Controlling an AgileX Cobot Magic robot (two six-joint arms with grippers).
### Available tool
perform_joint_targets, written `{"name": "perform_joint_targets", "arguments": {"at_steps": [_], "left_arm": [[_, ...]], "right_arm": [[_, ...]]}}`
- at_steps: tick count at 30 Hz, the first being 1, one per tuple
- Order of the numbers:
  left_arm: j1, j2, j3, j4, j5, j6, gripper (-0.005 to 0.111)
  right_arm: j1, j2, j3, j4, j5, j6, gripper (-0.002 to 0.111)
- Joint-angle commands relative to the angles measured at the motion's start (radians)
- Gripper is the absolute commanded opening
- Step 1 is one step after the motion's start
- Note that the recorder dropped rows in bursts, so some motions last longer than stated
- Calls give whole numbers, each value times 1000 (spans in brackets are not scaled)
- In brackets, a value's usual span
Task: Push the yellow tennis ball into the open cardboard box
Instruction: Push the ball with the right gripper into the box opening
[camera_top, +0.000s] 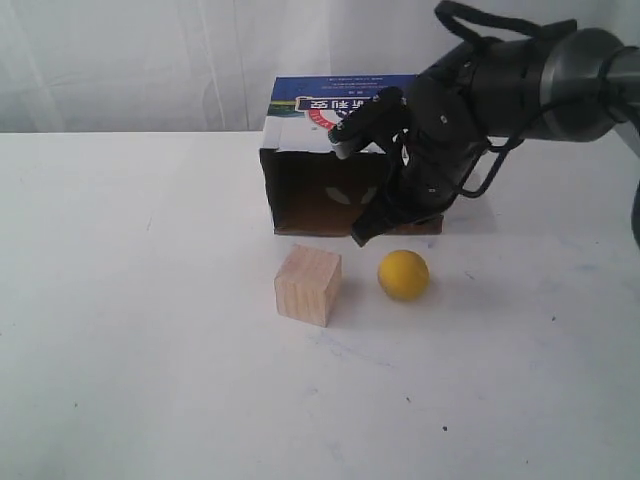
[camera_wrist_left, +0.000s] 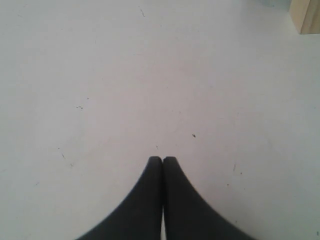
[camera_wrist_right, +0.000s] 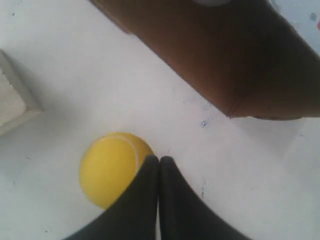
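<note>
The left gripper (camera_wrist_left: 162, 160) shows only in its own wrist view. It hangs over the bare white table (camera_wrist_left: 100, 75) with its two dark jaws pressed together and nothing between them. A corner of the pale wooden cube (camera_wrist_left: 305, 15) shows at that view's edge. In the exterior view the cube stands left of centre, on the near side of the large open brown cardboard box (camera_top: 310, 195). Just right of the cube and apart from it sits the small smooth yellow tennis ball (camera_top: 403, 274), on the table outside the box, near its dark open mouth. The right gripper (camera_top: 362, 235) hangs between box mouth and ball, jaws together and empty. Its tips do not touch the ball.
</note>
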Motion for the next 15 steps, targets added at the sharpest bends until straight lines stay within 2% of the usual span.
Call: {"name": "perform_joint_targets", "arguments": {"at_steps": [1,5,15], "left_arm": [[-5,-5,4,2,15,2,0],[-5,-5,4,2,15,2,0],[-5,-5,4,2,15,2,0]], "right_arm": [[4,-39,-2,38,89,8,0],[9,-35,42,78,92,6,0],[9,56,116,110,-49,-16,0]]}}
